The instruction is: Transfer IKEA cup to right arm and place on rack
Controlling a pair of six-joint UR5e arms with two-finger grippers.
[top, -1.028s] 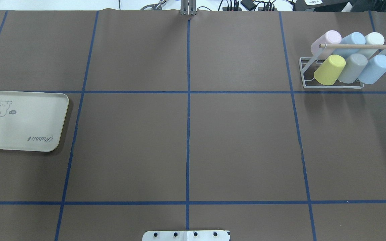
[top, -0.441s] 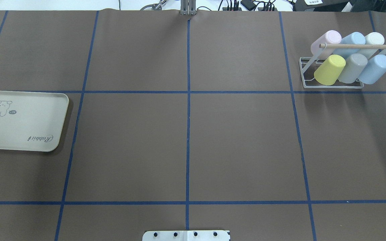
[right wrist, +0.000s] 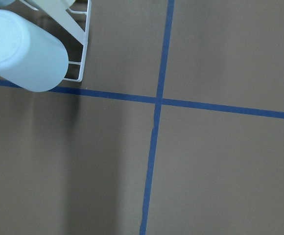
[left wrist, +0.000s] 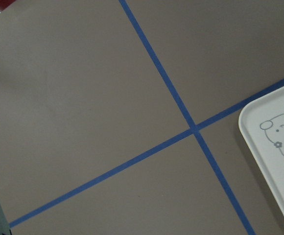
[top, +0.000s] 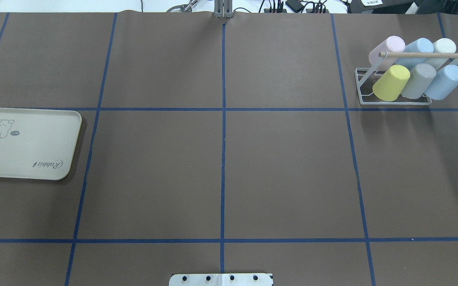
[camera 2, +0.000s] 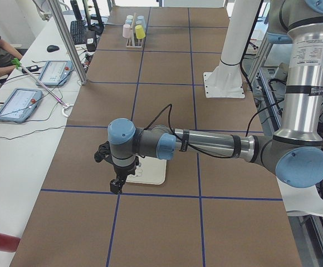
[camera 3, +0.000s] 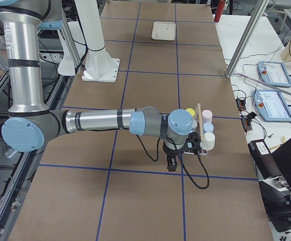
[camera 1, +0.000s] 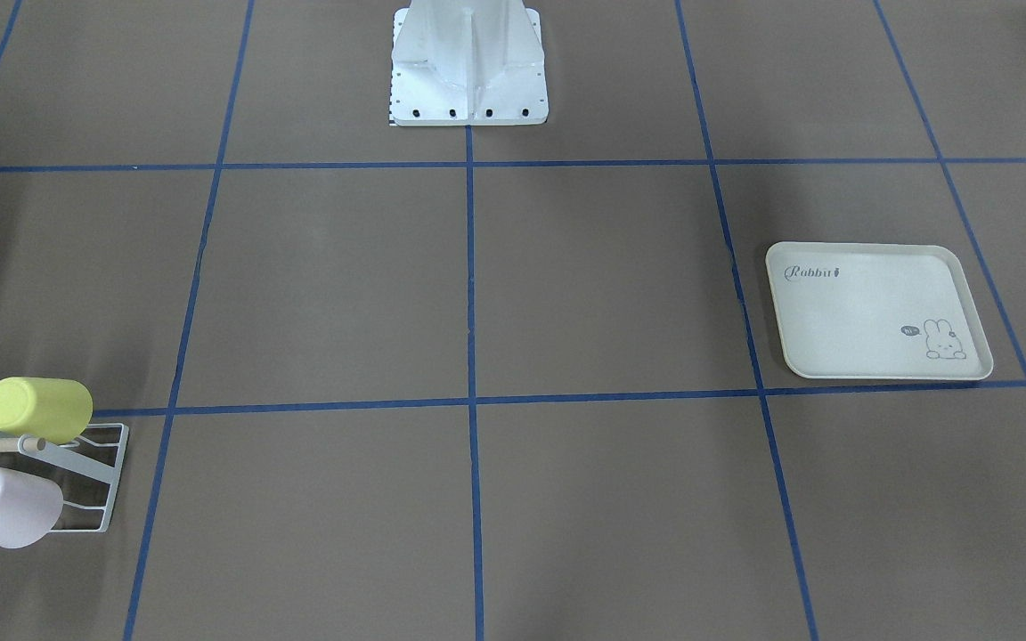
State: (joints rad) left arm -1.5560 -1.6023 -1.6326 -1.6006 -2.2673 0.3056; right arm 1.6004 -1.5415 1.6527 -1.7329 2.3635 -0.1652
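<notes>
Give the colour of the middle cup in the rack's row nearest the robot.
Grey cup; clearest in the overhead view.

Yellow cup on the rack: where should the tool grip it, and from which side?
Probably the walls near its raised closed end, coming from above: the yellow cup sits mouth-down and tilted on the rack, with the grey cup close alongside.

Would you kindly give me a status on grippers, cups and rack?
Left gripper low by the tray, right gripper low by the rack; open or shut, cannot tell. Six cups on rack, tray bare. No obstacle seen.
</notes>
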